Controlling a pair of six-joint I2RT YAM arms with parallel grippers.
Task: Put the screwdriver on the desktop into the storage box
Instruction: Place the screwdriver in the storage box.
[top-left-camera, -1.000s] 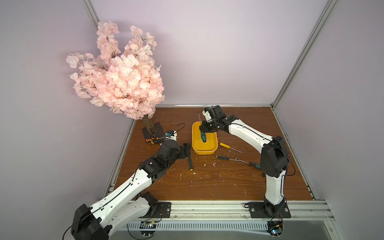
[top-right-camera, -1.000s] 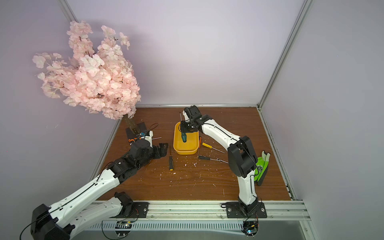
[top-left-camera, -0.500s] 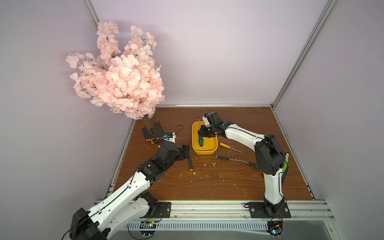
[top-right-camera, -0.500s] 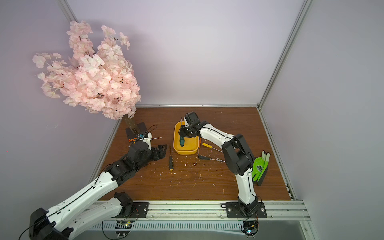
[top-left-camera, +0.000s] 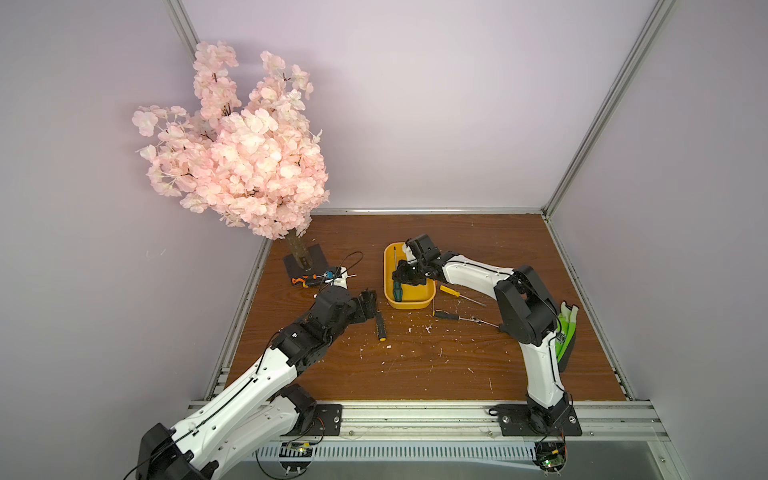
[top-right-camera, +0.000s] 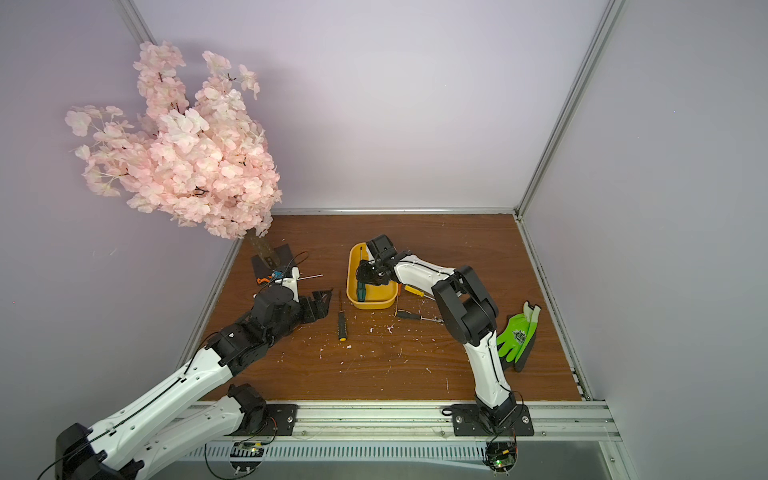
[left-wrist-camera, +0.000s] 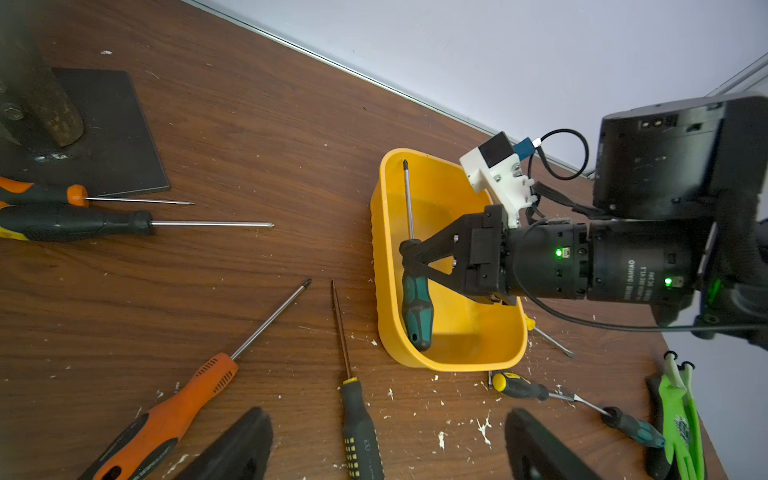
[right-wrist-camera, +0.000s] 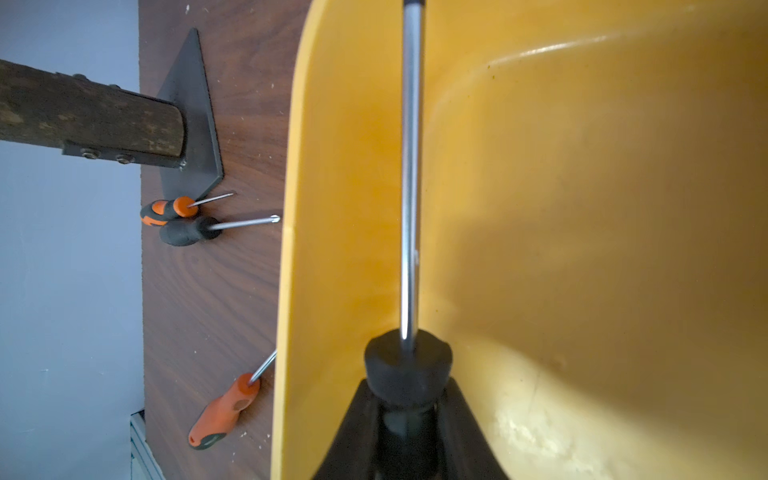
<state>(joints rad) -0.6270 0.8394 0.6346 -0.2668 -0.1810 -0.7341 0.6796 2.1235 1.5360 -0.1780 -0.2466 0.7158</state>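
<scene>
The yellow storage box (top-left-camera: 409, 306) (top-right-camera: 372, 306) stands mid-desktop (top-left-camera: 415, 365). My right gripper (top-left-camera: 401, 274) (left-wrist-camera: 409, 259) (right-wrist-camera: 407, 382) reaches down inside it, shut on the collar of a green-and-black-handled screwdriver (top-left-camera: 398, 292) (left-wrist-camera: 417, 307). That tool runs along the box's left wall, its shaft (right-wrist-camera: 409, 187) pointing to the far end. My left gripper (top-left-camera: 370, 305) (left-wrist-camera: 384, 419) hovers open low over the board. A black-and-yellow screwdriver (top-left-camera: 379, 328) (left-wrist-camera: 359, 428) lies between its fingers, untouched.
Loose screwdrivers lie around: an orange one (left-wrist-camera: 174, 411), a yellow one (top-left-camera: 449, 289) and a small dark one (top-left-camera: 446, 315) right of the box, two by the tree base plate (top-left-camera: 305, 259). A pink blossom tree (top-left-camera: 237, 158) overhangs far left. A green glove (top-right-camera: 517, 332) lies right.
My right gripper has come down and forward with the green-handled screwdriver, from above the box's far end to inside the box. The left arm has barely shifted.
</scene>
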